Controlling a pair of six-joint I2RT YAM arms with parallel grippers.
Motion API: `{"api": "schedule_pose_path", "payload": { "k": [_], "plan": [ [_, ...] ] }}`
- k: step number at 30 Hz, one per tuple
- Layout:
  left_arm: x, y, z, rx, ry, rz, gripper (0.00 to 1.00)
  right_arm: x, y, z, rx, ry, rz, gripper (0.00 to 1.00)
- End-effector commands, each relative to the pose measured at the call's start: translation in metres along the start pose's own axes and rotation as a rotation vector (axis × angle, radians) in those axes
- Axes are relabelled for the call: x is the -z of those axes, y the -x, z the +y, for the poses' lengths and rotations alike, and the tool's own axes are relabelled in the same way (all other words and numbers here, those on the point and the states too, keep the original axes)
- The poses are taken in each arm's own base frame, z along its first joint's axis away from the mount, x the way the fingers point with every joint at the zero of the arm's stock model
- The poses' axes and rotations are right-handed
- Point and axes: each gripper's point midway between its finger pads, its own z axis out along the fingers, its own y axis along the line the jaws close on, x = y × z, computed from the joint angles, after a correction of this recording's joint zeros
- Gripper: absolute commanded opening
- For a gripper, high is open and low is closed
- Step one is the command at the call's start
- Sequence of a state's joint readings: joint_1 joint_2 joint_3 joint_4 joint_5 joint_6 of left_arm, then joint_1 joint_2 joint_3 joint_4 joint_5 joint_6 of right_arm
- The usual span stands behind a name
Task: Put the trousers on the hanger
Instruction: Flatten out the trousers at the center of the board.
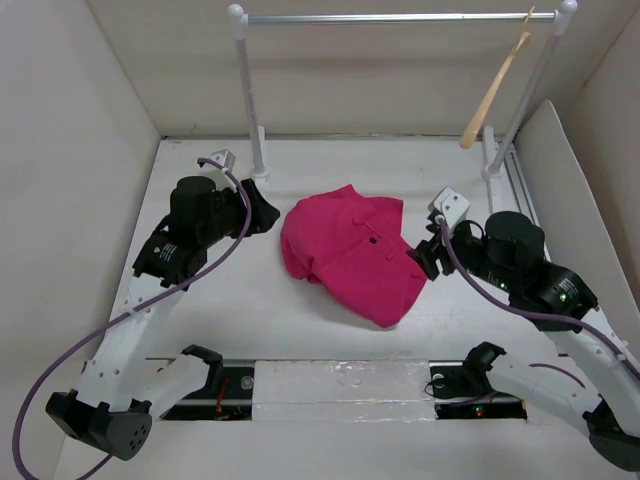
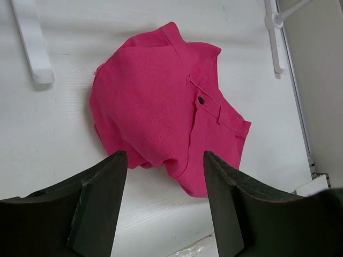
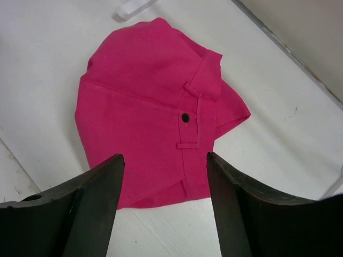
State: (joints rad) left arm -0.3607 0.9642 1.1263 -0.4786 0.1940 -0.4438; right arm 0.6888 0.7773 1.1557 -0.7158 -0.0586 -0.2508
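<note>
The white table [image 1: 262,322] bears the crumpled trousers [image 1: 345,258].

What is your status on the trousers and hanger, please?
Left claw open, empty; right claw open, empty. Trousers crumpled on table between arms. Hanger hooked on rail, far right. Nothing blocking.

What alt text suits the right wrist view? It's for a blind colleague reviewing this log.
Crumpled magenta trousers lie on a white table, dark button facing up. The right gripper, open and holding nothing, shows two dark fingers framing the foreground.
</note>
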Motion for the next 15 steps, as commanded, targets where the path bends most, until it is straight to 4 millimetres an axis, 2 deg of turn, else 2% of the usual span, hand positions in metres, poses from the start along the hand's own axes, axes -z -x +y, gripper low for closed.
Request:
{"api": "schedule_pose_path", "payload": {
  "k": [1,2,4,5,6,7,8,9,10,11,12,14,15],
  "plan": [
    [0.008,0.022,-0.016,-0.002,-0.052,-0.079,0.55,-0.003,0.012,-0.008,0.002,-0.044,-0.053,0.67],
    [0.009,0.024,-0.017,0.001,-0.053,-0.085,0.54,-0.003,0.013,-0.01,0.004,-0.053,-0.054,0.61],
    [0.012,0.029,-0.019,0.004,-0.057,-0.111,0.52,-0.006,0.012,-0.012,0.01,-0.058,-0.039,0.34],
    [0.016,0.037,-0.021,0.009,-0.057,-0.146,0.46,-0.008,0.013,-0.013,0.035,-0.054,-0.019,0.1],
    [0.016,0.038,-0.021,0.009,-0.057,-0.146,0.43,-0.008,0.013,-0.013,0.035,-0.054,-0.018,0.09],
    [0.018,0.041,-0.022,0.016,-0.056,-0.161,0.41,-0.008,0.017,-0.014,0.04,-0.054,-0.02,0.0],
    [0.019,0.045,-0.021,0.016,-0.046,-0.174,0.38,-0.012,0.015,-0.014,0.046,-0.05,-0.003,0.0],
    [0.021,0.048,-0.022,0.017,-0.046,-0.183,0.18,-0.013,0.014,-0.014,0.056,-0.048,0.004,0.0],
    [0.022,0.051,-0.022,0.014,-0.043,-0.191,0.06,-0.015,0.014,-0.015,0.061,-0.048,0.006,0.0],
    [0.023,0.051,-0.021,0.017,-0.031,-0.192,0.0,-0.018,0.013,-0.015,0.065,-0.046,0.014,0.0],
    [0.023,0.055,-0.013,0.025,0.013,-0.212,0.0,-0.023,0.012,-0.015,0.074,-0.045,0.018,0.0],
    [0.014,0.045,0.005,0.063,0.103,-0.178,0.0,-0.035,0.006,-0.015,0.08,-0.039,0.041,0.0],
    [0.011,0.044,0.02,0.08,0.165,-0.179,0.0,-0.049,0.003,-0.015,0.082,-0.035,0.055,0.0]
  ]
}}
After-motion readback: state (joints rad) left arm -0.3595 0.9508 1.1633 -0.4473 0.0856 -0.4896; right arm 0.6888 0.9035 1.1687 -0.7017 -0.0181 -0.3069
